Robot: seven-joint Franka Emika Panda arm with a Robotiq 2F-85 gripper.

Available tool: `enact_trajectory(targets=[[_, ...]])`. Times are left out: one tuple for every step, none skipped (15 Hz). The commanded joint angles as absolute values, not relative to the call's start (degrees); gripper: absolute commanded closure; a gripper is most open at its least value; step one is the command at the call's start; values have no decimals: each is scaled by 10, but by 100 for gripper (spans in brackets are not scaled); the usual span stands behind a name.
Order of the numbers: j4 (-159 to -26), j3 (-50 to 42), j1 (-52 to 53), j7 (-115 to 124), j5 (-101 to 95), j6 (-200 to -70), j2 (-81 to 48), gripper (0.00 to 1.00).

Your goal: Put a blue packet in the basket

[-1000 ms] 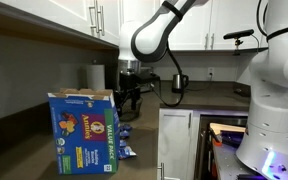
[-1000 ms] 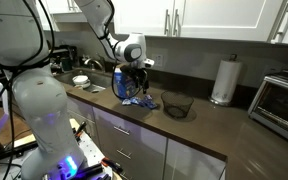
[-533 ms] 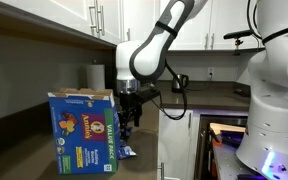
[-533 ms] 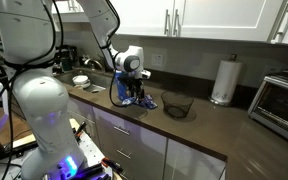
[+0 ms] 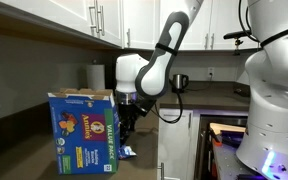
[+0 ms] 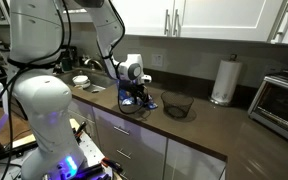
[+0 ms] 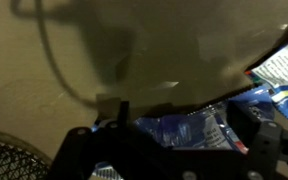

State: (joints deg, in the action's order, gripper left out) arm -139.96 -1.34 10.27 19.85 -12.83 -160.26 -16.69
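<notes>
Several blue packets (image 6: 130, 104) lie in a small pile on the dark counter, left of the basket. One blue packet (image 7: 179, 130) lies across the lower middle of the wrist view, crinkly with white marks. My gripper (image 7: 184, 132) is open, low over the pile, with one finger on each side of this packet. In both exterior views the gripper (image 6: 135, 96) (image 5: 127, 118) points straight down at the pile. The basket (image 6: 177, 104) is dark, shallow and holds nothing I can see. Its mesh rim shows at the lower left of the wrist view (image 7: 14, 160). A stray packet (image 5: 127, 152) shows beside the big box.
A big blue cardboard box (image 5: 84, 130) stands in the foreground and hides part of the counter. A paper towel roll (image 6: 222, 82) and a silver toaster oven (image 6: 282, 100) stand beyond the basket. Dishes (image 6: 81, 80) sit at the counter's other end. Cabinets hang overhead.
The arm has come down and the gripper has dropped from above the pile to just over the packets. The packets and the basket have not moved.
</notes>
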Motion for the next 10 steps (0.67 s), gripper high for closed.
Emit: enact_trajectory(targets=[[-1382,-48,128,212,-160,-1632,-187,33],[-1379,-54,133,213,-164,-1635,-188,40],[-1376,-56,135,212,-161,-1639,-189,47],[-1374,-59,139,211,-160,-1641,-190,54],[-1374,-58,139,207,-154,-1643,-189,61],[-1374,-60,142,208,-156,-1643,-189,67],[-1375,-58,142,206,-152,-1642,-187,74],[-1376,-55,139,200,-148,-1636,-181,80],[-1377,-55,141,201,-148,-1633,-178,86],[-1379,-58,146,205,-152,-1627,-172,93]])
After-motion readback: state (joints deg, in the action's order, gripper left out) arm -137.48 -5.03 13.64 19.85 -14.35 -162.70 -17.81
